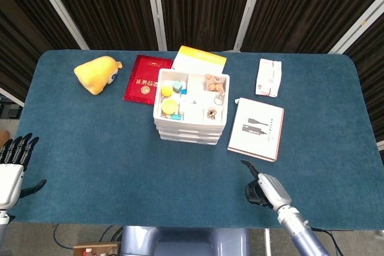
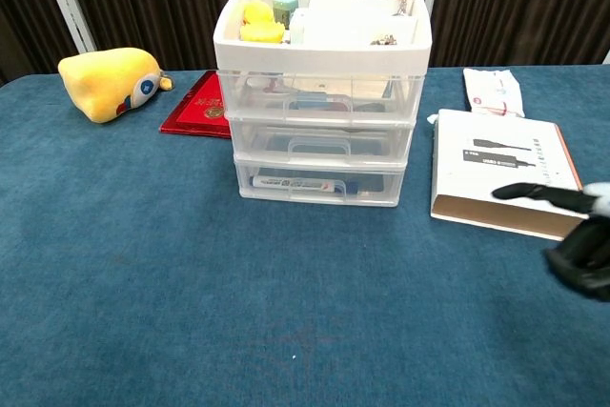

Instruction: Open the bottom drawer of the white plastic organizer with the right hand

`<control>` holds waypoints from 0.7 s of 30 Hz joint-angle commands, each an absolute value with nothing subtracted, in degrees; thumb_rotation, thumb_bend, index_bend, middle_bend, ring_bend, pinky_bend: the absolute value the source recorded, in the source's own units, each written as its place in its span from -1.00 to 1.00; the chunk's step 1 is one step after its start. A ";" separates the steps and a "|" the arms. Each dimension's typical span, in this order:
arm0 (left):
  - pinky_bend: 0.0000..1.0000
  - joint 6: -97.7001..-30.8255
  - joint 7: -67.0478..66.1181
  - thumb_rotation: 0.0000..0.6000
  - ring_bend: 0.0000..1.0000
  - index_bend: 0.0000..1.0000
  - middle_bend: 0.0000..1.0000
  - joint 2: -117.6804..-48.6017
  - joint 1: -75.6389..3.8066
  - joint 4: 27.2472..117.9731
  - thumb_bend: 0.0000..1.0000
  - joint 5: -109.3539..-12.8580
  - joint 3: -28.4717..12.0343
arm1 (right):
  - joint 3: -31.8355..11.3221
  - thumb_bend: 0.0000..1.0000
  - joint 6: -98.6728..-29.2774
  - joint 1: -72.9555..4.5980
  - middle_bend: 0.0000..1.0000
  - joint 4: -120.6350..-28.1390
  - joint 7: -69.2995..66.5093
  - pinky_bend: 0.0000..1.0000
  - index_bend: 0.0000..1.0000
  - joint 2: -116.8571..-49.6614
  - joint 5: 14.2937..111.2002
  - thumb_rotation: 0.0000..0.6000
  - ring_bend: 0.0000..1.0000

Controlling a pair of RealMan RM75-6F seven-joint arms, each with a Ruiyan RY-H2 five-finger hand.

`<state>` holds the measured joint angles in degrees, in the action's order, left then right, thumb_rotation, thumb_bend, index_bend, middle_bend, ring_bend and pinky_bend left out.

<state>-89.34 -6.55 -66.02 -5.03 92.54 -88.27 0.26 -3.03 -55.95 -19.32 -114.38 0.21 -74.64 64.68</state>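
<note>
- Blue felt covers the table (image 1: 108, 166), and at its near-left corner the left hand (image 1: 12, 175) hangs off the edge, fingers straight and spread, holding nothing. It sits well apart from the organizer and has no part in the task.
- Left of centre at the back lie a yellow plush toy (image 1: 96, 74) and a red booklet (image 1: 144, 79), neither in the way of the drawer fronts.
- Centre of the table stands the white plastic organizer (image 2: 322, 40), an open tray on top and drawers stacked below. The bottom drawer (image 2: 319, 184) is the lowest tier, resting just above the felt, fully pushed in, with a marker visible through its clear front. Its front runs left to right across the robot's view, so by my reading it must be pulled straight toward the robot.
- Just right of the organizer lies a white box (image 2: 500, 171), between the drawers and the approaching hand.
- Near the table's front edge, right of centre, is the right hand (image 1: 263, 187), clearly the nearer of the two. The drawer lies ahead of it and to its left. In the chest view one finger points leftward over the box's near edge while the rest curl in; it grasps nothing.
- My judgement is that the hand has to travel left and forward, staying low, to bring the fingertips to the drawer's front lip.
</note>
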 commanded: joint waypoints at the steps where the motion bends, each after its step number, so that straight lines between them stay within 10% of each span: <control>1: -0.91 -89.38 -6.36 1.00 -1.00 -0.96 -1.00 -65.83 -4.98 92.33 -0.90 -88.62 0.20 | -6.09 0.37 -53.28 -24.00 0.67 -115.21 4.03 0.78 -0.97 -81.89 53.57 1.00 0.67; 21: -0.92 -89.01 -2.66 1.00 -1.00 -0.96 -1.00 -65.03 -4.81 92.18 -0.90 -88.59 -0.81 | -17.12 0.40 -56.36 -33.60 0.67 -105.55 2.55 0.78 -0.86 -100.98 30.82 1.00 0.67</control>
